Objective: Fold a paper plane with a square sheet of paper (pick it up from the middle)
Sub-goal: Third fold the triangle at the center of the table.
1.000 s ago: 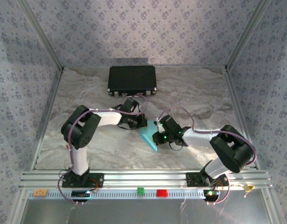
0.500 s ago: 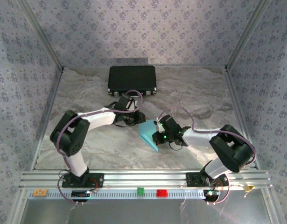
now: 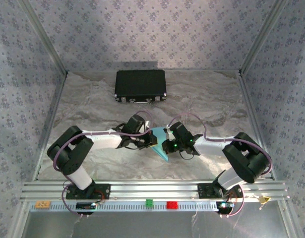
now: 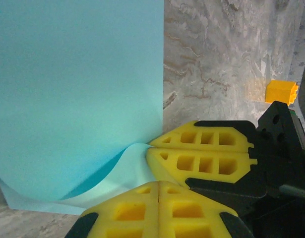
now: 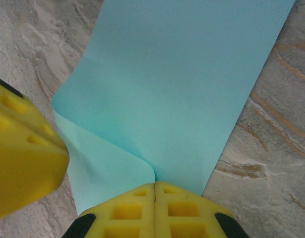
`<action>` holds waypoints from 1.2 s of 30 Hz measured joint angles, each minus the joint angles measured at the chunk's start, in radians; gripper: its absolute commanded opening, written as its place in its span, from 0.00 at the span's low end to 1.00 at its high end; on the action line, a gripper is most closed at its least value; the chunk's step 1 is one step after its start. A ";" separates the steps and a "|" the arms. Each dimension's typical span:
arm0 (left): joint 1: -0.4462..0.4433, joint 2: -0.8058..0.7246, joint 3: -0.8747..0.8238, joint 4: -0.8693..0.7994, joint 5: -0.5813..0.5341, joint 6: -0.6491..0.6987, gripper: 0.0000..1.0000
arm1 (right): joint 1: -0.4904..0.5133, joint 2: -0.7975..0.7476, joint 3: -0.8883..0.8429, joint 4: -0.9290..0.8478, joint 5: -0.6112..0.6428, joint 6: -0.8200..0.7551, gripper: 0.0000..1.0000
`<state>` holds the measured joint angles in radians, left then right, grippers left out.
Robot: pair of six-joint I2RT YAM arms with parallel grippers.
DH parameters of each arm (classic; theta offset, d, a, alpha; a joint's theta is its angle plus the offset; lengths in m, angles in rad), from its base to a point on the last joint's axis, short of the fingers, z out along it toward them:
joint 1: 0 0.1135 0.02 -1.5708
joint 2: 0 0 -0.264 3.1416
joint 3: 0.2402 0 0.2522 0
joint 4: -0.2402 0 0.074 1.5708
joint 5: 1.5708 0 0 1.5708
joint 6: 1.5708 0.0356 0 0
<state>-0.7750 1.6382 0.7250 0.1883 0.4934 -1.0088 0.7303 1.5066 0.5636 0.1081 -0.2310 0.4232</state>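
One change | left claw [image 3: 151, 141] returned beside paper [image 3: 161, 151], shut

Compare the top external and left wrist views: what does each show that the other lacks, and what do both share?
Top external: the black case at the back and the red block near the front edge. Left wrist: the curl in the folded light-blue paper where the right gripper pinches it. Shared: that paper, the right gripper, and the shut left gripper.
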 measured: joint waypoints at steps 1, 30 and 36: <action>0.000 0.001 -0.010 0.025 0.000 -0.016 0.00 | 0.000 0.000 0.000 0.000 0.000 0.000 0.01; -0.013 0.074 -0.081 0.182 -0.011 -0.105 0.00 | -0.005 0.000 0.000 0.000 0.000 0.006 0.01; -0.013 0.097 -0.081 0.179 -0.011 -0.095 0.00 | -0.005 0.000 0.000 0.001 0.000 0.007 0.02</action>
<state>-0.7879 1.7355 0.6441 0.3668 0.4824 -1.1034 0.7258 1.5063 0.5636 0.1089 -0.2314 0.4301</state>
